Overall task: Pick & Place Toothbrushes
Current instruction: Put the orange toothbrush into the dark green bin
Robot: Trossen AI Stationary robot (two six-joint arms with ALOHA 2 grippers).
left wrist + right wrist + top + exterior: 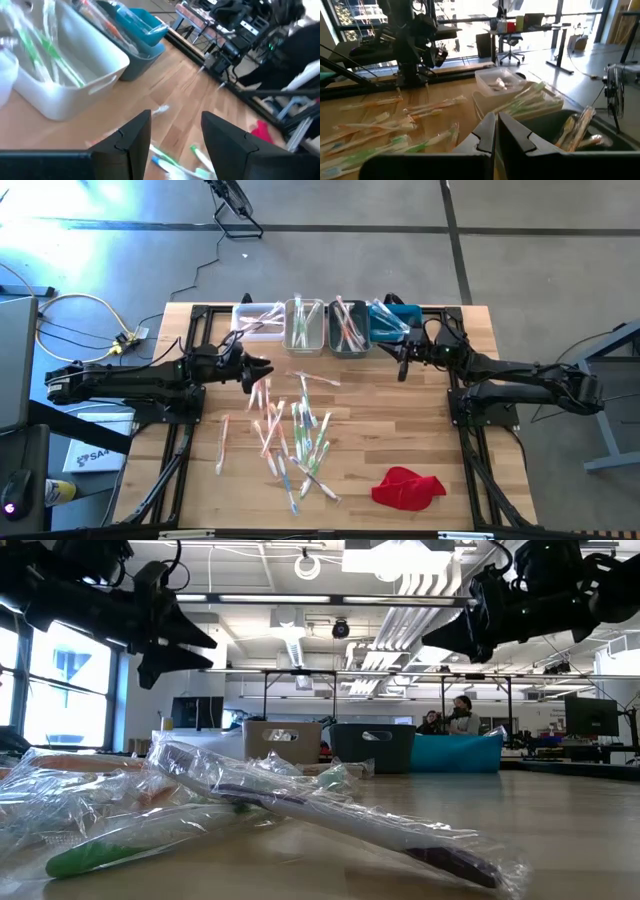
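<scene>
Two black, jointed arms (matte, angular housings), each ending in broad wedge-shaped jaws.

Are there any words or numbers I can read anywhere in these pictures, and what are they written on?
"SA": the start of dark lettering on a white sheet or box beside the wooden table's left edge, below the left arm in the high view; the rest is too blurred to read.
Clear toothbrush wrappers: no readable print.
Rectangular bins: no labels visible.

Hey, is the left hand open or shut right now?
Open. In its wrist view the left hand shows two dark fingers standing apart with toothbrushes on the table visible between them, holding nothing.
</scene>
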